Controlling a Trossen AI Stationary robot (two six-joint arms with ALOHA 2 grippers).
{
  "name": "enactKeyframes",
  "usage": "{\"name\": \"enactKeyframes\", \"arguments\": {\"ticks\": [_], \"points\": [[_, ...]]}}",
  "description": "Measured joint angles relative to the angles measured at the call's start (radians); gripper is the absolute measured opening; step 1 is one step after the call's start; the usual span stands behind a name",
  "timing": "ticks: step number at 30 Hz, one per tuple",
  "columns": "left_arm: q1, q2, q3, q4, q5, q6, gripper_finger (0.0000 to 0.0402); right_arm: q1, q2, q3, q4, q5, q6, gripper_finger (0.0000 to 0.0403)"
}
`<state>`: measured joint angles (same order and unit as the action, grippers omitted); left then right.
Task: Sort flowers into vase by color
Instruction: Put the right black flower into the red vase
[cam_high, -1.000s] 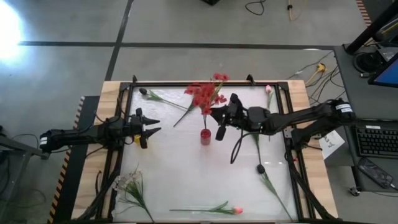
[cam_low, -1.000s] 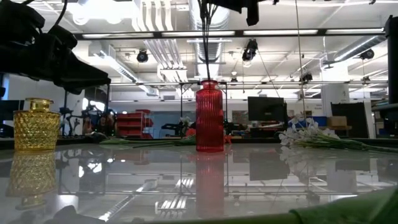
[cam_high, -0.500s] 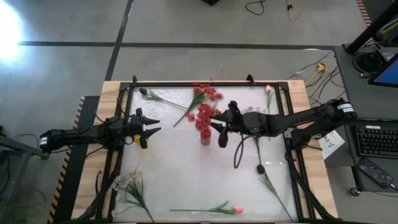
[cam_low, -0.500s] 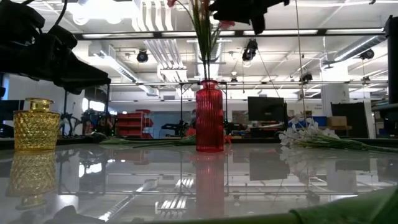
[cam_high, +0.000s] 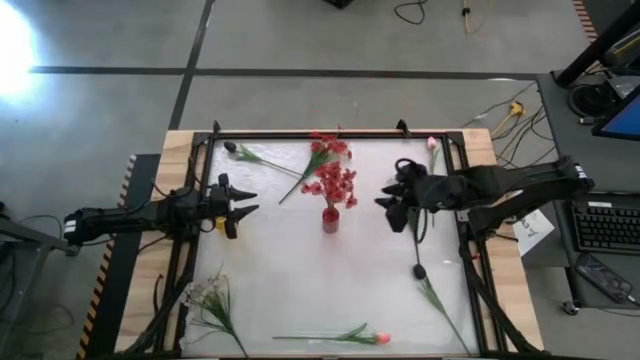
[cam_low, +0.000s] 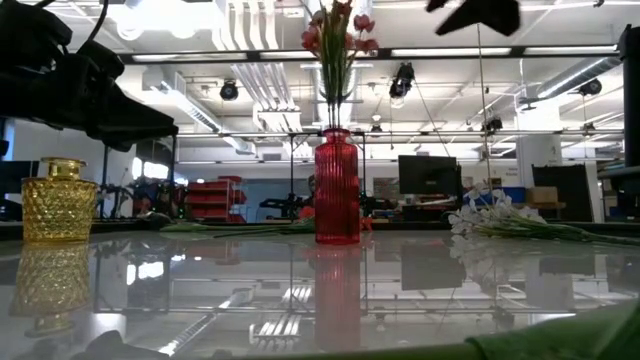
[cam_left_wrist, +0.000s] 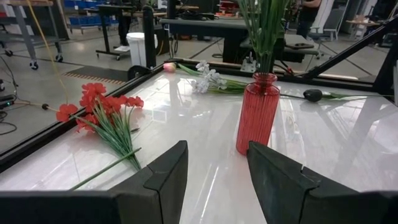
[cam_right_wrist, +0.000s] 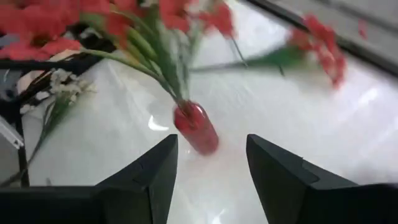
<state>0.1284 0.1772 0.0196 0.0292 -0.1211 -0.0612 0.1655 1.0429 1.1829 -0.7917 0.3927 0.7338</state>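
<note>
On the glossy tabletop (cam_high: 300, 290), the right pincer (cam_high: 396, 207) hangs released beside the red vase (cam_high: 330, 219), whose top-heavy red spray (cam_high: 333, 183) might tip it.

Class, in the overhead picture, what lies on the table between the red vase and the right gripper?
Nothing: between the red vase and the right gripper, the high view shows only bare white tabletop.

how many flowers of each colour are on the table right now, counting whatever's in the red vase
red sprays: 2
white sprays: 2
pink buds: 2
dark buds: 2
total: 8
</note>
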Motion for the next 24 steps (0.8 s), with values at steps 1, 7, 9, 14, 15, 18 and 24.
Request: {"name": "enactKeyframes", "arguments": {"ticks": [1, 7, 9, 14, 15, 18, 24], "points": [[0.0, 0.0, 0.0, 0.0, 0.0, 0.0, 0.0155, -0.004, -0.011, -0.006, -0.034, 0.0, 0.053, 0.0187], [0.0, 0.0, 0.0, 0.0, 0.0, 0.0, 0.0155, -0.039, -0.035, -0.1, -0.202, 0.014, 0.384, 0.0203], [0.0, 0.0, 0.0, 0.0, 0.0, 0.0, 0.0155, -0.041, -0.027, -0.134, -0.209, 0.031, 0.481, 0.0207], [0.0, 0.0, 0.0, 0.0, 0.0, -0.001, 0.0155, -0.042, 0.017, -0.184, -0.198, 0.088, 0.563, 0.021], [0.0, 0.0, 0.0, 0.0, 0.0, -0.001, 0.0155, -0.042, 0.029, -0.187, -0.198, 0.1, 0.568, 0.021], [0.0, 0.0, 0.0, 0.0, 0.0, -0.001, 0.0155, -0.042, 0.067, -0.188, -0.195, 0.11, 0.565, 0.021], [0.0, 0.0, 0.0, 0.0, 0.0, -0.001, 0.0155, -0.043, 0.134, -0.188, -0.202, 0.108, 0.521, 0.021]]}}
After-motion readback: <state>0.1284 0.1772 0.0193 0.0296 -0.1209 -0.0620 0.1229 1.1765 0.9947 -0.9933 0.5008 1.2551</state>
